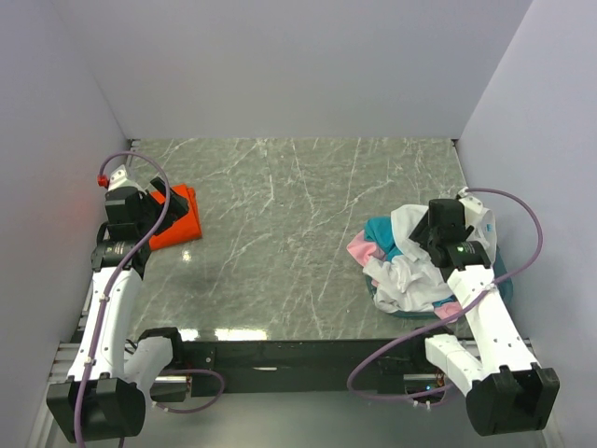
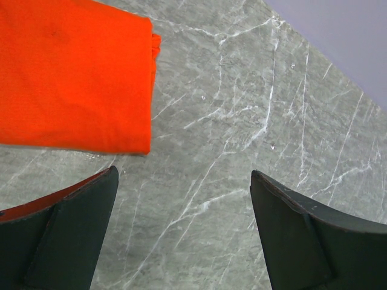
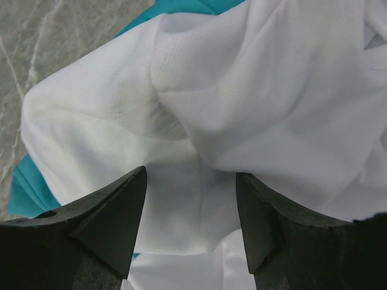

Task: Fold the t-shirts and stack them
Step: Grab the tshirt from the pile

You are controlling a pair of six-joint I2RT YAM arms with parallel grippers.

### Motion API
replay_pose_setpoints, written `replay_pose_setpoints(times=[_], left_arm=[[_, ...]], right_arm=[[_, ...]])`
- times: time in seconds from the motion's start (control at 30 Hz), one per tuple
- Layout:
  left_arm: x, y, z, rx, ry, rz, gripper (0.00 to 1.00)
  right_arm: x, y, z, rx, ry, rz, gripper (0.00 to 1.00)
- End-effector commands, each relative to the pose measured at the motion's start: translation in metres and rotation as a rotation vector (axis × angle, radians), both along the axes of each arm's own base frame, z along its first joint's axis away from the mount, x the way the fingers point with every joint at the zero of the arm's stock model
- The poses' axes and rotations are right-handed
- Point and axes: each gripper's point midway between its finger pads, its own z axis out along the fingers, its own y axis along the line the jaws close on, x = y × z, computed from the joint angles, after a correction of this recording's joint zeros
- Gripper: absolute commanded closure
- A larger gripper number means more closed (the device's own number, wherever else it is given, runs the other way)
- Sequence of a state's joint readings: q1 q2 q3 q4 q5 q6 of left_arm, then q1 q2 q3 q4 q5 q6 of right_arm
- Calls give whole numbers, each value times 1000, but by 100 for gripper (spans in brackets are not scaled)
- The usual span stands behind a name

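A folded bright orange t-shirt lies flat at the table's left side. My left gripper hovers just beside its edge, open, with only bare marble between the fingers. At the right, a crumpled pile holds a white t-shirt, a teal t-shirt and a pink t-shirt. My right gripper sits low over the white t-shirt, jaws apart, a fold of white cloth lying loose between them without being pinched.
The pile rests in and over a teal plastic basket by the right wall. The grey marble table is boxed in by pale walls at left, right and back. Purple cables loop off both arms.
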State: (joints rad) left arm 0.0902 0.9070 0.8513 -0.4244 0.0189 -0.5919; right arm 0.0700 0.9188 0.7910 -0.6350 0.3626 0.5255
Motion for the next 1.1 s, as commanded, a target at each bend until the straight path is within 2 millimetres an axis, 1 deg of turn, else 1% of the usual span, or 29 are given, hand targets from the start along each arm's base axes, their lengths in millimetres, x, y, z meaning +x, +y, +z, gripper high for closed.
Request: replay_pose_setpoints(times=[0.0,0.1,0.23,0.37,0.4,0.47,0.5,0.6,0.63,0.67,0.7,0.73,0.83,0.87,0.93,0.97,1.03,1.07], left_arm=[[1,1,9,-1,-38,12,3],[1,1,8,-6,-40,16,3],[2,1,6,-7,-34,16,3],[4,1,8,-8,-37,17,3],[5,1,8,-9,-36,16,3],[6,1,8,-10,-36,16,3],[7,1,8,-11,-36,15,3],[10,1,9,-10,-36,13,3],[11,1,8,-9,-31,12,3],[12,1,10,-9,-36,11,3],[13,1,11,-9,-36,12,3],[15,1,10,-9,-31,9,3],[18,1,14,-7,-39,8,3],[19,1,14,-7,-39,8,3],[21,1,14,-7,-37,8,3],[22,1,15,-9,-39,7,3],[23,1,13,-12,-38,7,3],[24,1,13,-14,-39,6,3]], right_arm=[[10,-19,27,-60,-84,-74,32],[13,-22,34,-72,-104,-68,32],[14,-30,38,-101,-102,-74,32],[21,-34,45,-119,-130,-59,33],[22,-39,45,-118,-133,-68,33],[28,-39,46,-107,-148,-63,33],[30,-37,46,-102,-151,-50,32],[38,-41,39,-105,-147,-59,33],[41,-42,32,-101,-127,-61,33],[43,-45,31,-96,-127,-70,33],[46,-42,29,-82,-130,-62,34],[49,-43,27,-76,-126,-61,36],[59,-40,29,-56,-147,-45,50],[61,-40,33,-55,-153,-43,62],[64,-39,35,-50,-150,-36,75],[66,-39,42,-48,-161,-35,87],[65,-38,52,-45,-177,-30,97],[65,-36,61,-43,-191,-25,100]])
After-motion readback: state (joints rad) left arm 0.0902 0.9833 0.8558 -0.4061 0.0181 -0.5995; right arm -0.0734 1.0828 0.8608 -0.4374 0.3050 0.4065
